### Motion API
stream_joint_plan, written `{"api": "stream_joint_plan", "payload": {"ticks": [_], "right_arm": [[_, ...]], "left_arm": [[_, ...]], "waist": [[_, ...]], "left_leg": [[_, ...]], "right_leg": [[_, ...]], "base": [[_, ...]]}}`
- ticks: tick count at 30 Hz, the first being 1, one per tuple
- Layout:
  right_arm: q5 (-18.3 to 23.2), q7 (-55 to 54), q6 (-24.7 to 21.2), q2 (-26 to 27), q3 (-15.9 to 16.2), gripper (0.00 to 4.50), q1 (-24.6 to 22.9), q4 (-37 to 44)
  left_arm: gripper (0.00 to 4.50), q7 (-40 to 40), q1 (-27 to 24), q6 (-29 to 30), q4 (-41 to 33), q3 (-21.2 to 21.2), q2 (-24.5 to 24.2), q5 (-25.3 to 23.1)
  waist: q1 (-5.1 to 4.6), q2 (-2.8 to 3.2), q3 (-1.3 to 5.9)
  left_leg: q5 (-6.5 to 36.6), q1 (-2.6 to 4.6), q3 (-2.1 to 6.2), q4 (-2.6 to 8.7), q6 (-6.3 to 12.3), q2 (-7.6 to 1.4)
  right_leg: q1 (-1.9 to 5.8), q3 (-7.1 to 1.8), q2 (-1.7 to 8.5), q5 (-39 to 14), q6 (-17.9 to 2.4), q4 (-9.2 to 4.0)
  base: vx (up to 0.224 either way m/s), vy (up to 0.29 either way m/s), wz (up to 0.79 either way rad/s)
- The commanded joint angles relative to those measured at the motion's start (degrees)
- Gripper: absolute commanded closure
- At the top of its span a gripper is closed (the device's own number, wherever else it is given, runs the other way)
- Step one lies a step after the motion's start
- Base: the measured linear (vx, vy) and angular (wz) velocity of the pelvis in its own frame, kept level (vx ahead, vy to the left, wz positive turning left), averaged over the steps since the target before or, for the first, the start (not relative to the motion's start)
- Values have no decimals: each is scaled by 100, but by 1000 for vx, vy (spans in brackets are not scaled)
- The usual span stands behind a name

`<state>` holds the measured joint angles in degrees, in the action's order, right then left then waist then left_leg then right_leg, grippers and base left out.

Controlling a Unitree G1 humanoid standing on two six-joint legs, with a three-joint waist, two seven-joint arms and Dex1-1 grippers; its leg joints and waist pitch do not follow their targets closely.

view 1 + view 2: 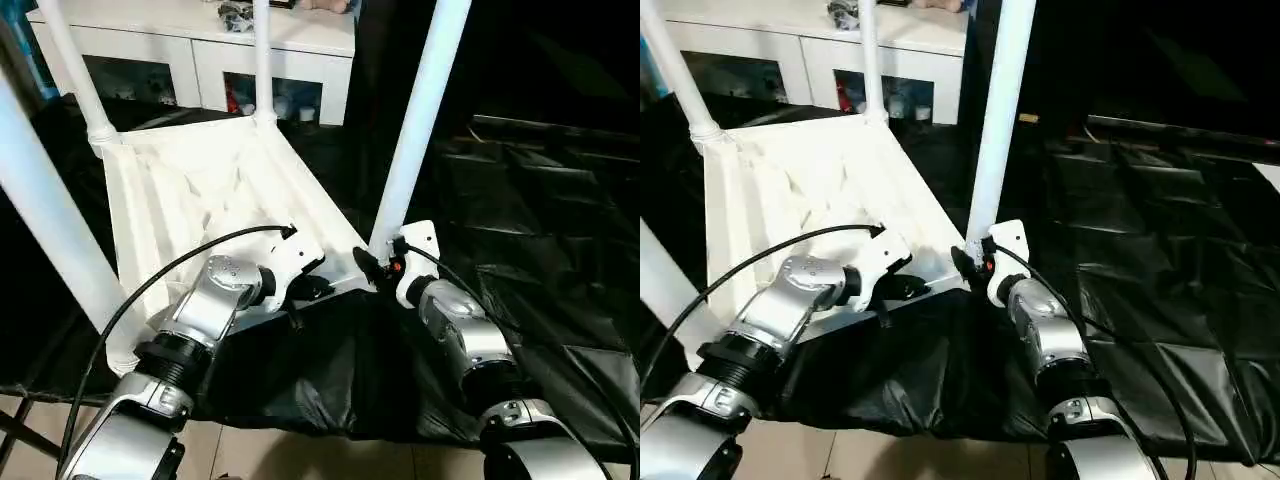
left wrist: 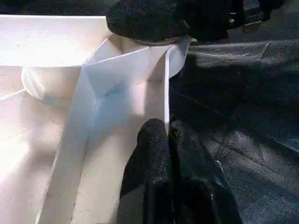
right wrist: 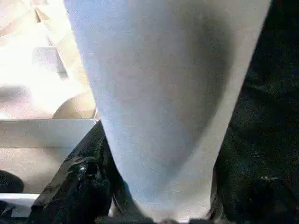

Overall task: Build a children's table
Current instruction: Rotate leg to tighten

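The children's table lies upside down on a black sheet, its ribbed white underside (image 1: 190, 190) facing up. All four white tube legs stand in its corner sockets: far left (image 1: 75, 70), far right (image 1: 262, 60), near right (image 1: 420, 120) and near left (image 1: 45, 220). My left gripper (image 1: 310, 285) is shut on the thin near rim (image 2: 166, 93) of the top, close to the near-right corner. My right gripper (image 1: 380, 262) is closed around the base of the near-right leg (image 3: 163, 107), with a black finger (image 3: 79, 182) on each side of the tube.
A white cabinet (image 1: 200, 50) with glass doors stands behind the table. The black sheet (image 1: 540, 250) spreads wide to the right with folds in it. Pale floor tiles (image 1: 300, 455) show at the near edge. Black cables (image 1: 180, 262) arc over both forearms.
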<state>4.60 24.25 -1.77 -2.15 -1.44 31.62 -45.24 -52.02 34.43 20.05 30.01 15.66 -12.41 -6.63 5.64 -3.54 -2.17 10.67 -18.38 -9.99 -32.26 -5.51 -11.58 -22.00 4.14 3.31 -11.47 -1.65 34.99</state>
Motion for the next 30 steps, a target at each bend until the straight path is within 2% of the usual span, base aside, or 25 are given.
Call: {"api": "stream_joint_plan", "payload": {"ticks": [1,4,7,8,9,12,15,18,23,24,26,28,30], "right_arm": [[-51,349,-60,613,479,127,125,-181],[12,722,-18,461,498,116,87,-57],[47,1382,-9,135,636,80,-12,160],[86,1879,-20,-176,706,77,-82,337],[108,2021,-32,-263,715,66,-99,387],[227,2542,-71,-501,746,66,-135,523],[389,3327,-232,-834,826,66,-208,754],[391,3901,-245,-1100,946,66,-264,881],[374,4661,-268,-1457,1100,115,-242,972],[374,4661,-268,-1457,1100,115,-242,972],[375,4941,-302,-1595,1209,146,-239,1049],[382,5022,-322,-1638,1247,150,-243,1082],[392,5071,-351,-1654,1260,180,-242,1091]], "left_arm": [[450,35,57,-92,122,422,526,1],[450,-55,22,-124,41,372,398,39],[450,-348,-67,-168,-111,341,128,102],[450,-723,-148,-251,-232,343,-154,170],[450,-834,-172,-272,-265,341,-235,194],[450,-1136,-224,-299,-354,300,-439,311],[450,-1622,-277,-394,-469,250,-698,491],[450,-1975,-313,-483,-545,248,-879,593],[450,-2339,-294,-601,-537,282,-1182,650],[450,-2339,-294,-601,-537,282,-1182,650],[450,-2438,-255,-679,-459,260,-1295,647],[450,-2486,-242,-698,-432,239,-1329,652],[450,-2517,-232,-702,-417,222,-1347,657]], "waist": [[11,43,213],[11,52,205],[9,44,228],[25,38,252],[16,28,268],[2,18,300],[18,31,294],[62,40,283],[119,39,272],[128,38,270],[146,23,273],[164,22,276],[187,18,282]], "left_leg": [[1576,-50,79,400,82,-169],[1651,-44,89,414,92,-180],[1562,-60,86,410,134,-193],[1306,-96,89,396,197,-204],[1174,-119,78,377,239,-198],[601,-157,37,315,419,-167],[538,-148,25,303,539,-184],[643,-115,19,306,498,-211],[819,-101,9,305,379,-223],[803,-107,8,306,364,-222],[761,-116,12,301,359,-217],[724,-117,8,294,351,-214],[668,-118,9,290,346,-214]], "right_leg": [[161,-323,526,-2247,-658,-573],[153,-319,529,-2395,-615,-591],[170,-328,528,-2139,-671,-560],[215,-324,520,-1635,-789,-501],[234,-328,511,-1387,-835,-470],[256,-324,483,-372,-1109,-361],[251,-313,480,-134,-1255,-341],[233,-314,486,-216,-1318,-343],[228,-307,483,-506,-1269,-354],[229,-308,482,-527,-1251,-350],[237,-307,487,-534,-1227,-345],[234,-308,489,-544,-1203,-345],[233,-304,484,-497,-1194,-332]], "base": [[0,0,0],[0,0,0],[0,0,0],[0,0,0],[0,0,0],[0,0,0],[0,0,0],[0,0,0],[0,0,0],[0,0,0],[0,0,0],[0,0,0],[0,0,0]]}}
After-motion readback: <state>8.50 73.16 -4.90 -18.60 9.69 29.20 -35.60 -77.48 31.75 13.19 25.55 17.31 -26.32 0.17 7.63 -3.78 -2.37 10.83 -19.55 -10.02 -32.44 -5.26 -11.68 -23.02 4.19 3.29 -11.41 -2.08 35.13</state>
